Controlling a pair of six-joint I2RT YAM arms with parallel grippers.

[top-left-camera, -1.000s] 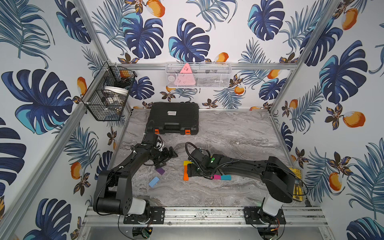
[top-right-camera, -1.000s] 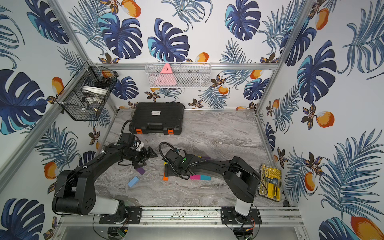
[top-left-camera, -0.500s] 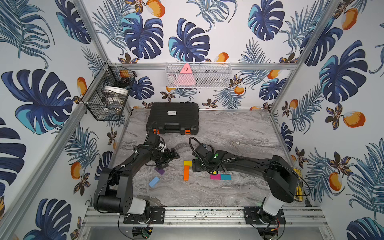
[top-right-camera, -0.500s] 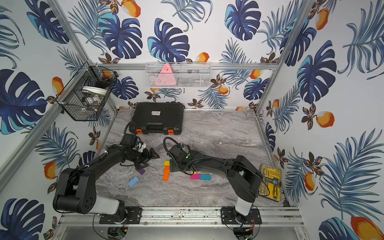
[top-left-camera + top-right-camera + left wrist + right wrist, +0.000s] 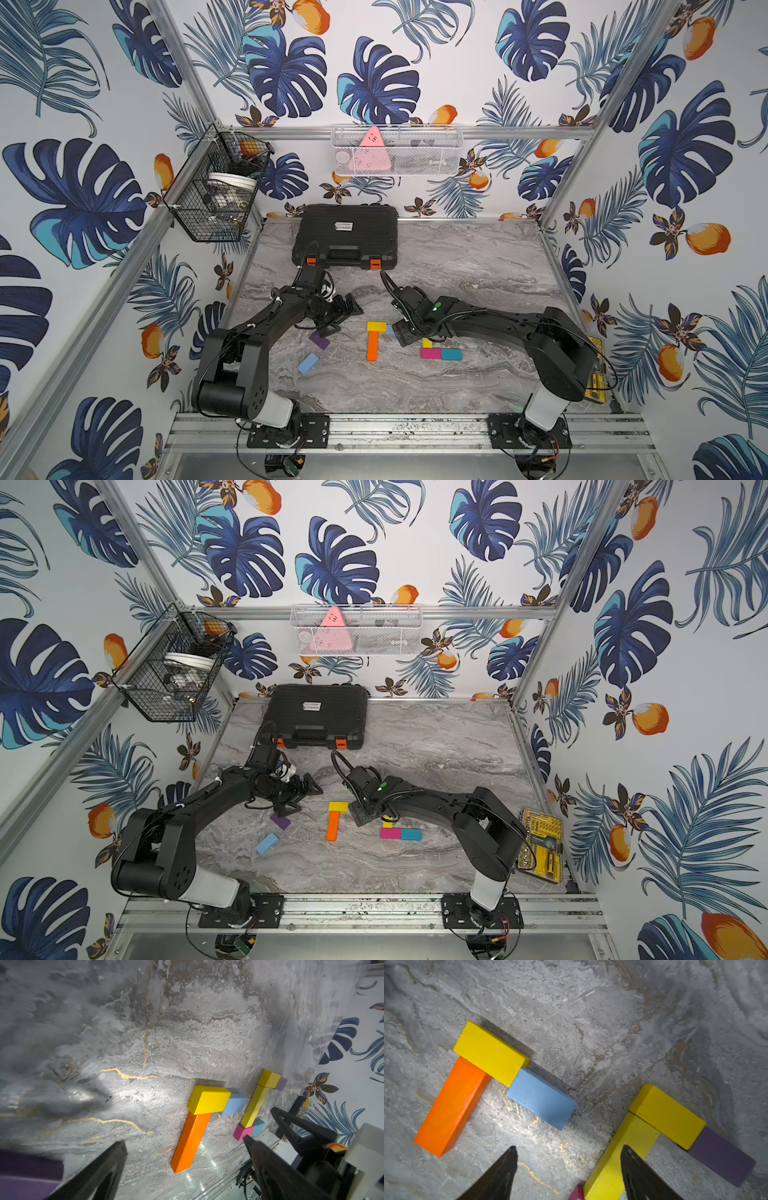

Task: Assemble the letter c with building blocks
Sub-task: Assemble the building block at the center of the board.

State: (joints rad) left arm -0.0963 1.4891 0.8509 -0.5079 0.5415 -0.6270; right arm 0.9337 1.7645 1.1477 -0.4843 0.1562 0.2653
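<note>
Against end of orange block (image 5: 452,1105) lies yellow block (image 5: 491,1053), lt-blue block (image 5: 540,1098) adjoining.

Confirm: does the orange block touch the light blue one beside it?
No, in the right wrist view the orange block and light blue block lie apart, each abutting the yellow block.
</note>
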